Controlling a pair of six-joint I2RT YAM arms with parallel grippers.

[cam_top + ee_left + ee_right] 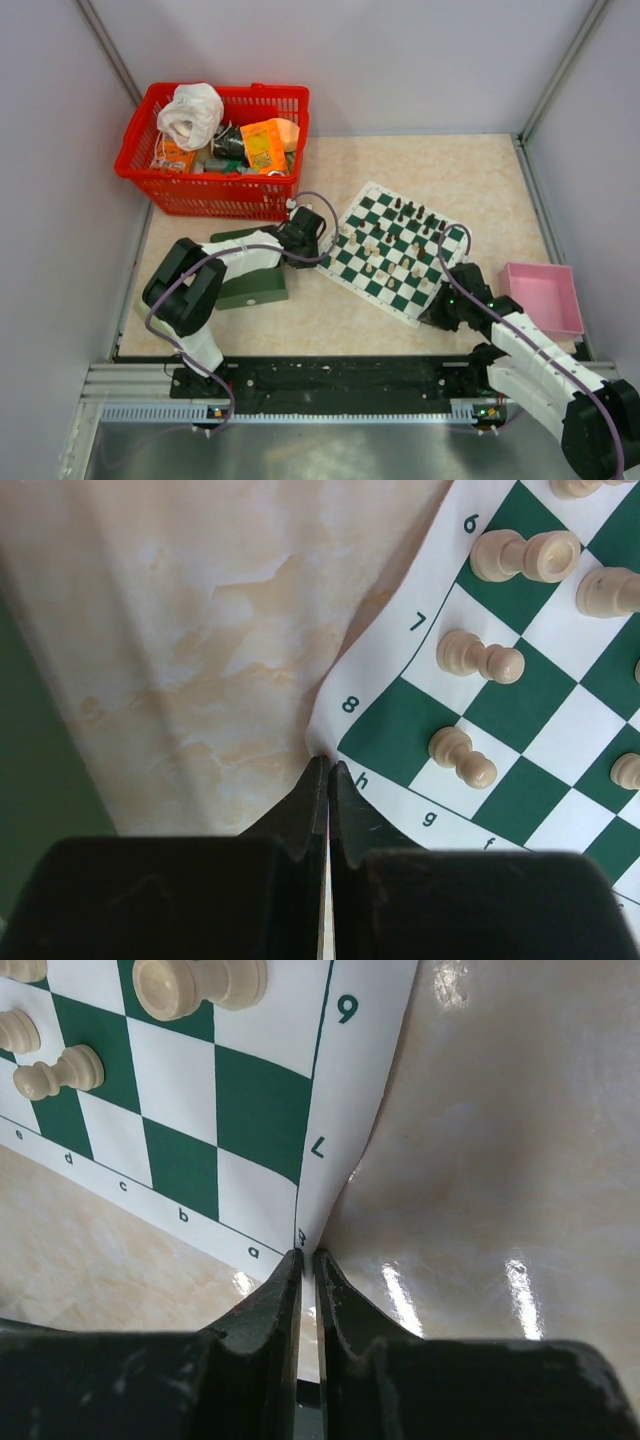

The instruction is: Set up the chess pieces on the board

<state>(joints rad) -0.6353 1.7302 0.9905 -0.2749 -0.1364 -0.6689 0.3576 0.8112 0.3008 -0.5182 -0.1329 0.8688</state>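
Observation:
The board (397,291), a green-and-white checked mat, lies at an angle in the middle of the table. Black chess pieces (415,214) stand along its far edge and cream chess pieces (374,256) nearer the middle. My left gripper (326,246) is shut on the board's left corner, and the left wrist view shows its jaws (328,766) pinching the white border by the "h" and "8" marks, with cream pawns (480,658) close by. My right gripper (441,309) is shut on the near right corner (308,1254), where the border curls up between the fingers.
A red basket (215,150) full of odds and ends stands at the back left. A dark green tray (252,286) lies under the left arm. A pink bin (546,296) sits at the right edge. Grey walls close in three sides.

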